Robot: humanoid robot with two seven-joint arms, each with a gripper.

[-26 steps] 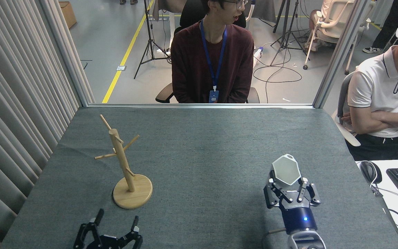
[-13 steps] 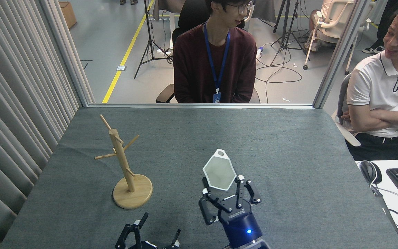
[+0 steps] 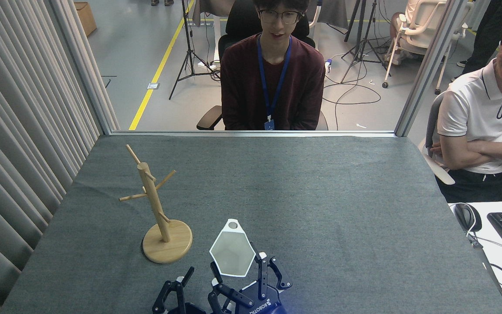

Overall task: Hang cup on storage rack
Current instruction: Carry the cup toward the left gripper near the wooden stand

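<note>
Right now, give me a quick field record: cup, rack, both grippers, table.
cup: white, faceted, held off the table in the right gripper, open mouth facing the camera, holed tab on top
rack: wooden, upright on the table's left side, pegs bare, apart from the cup
right gripper: shut on the cup, bottom centre
left gripper: open, empty, just left of the right one
table: grey cloth
task state: cup not yet hung

The cup [image 3: 232, 252] looks like smooth, matt white plastic. The rack [image 3: 157, 209] is pale, smooth bare wood, lightly satin on its disc base. The table [image 3: 320, 183] wears a grey, rough-woven matt cloth. Both grippers [image 3: 238, 279] [image 3: 173, 294] are black, slightly glossy plastic or metal.
</note>
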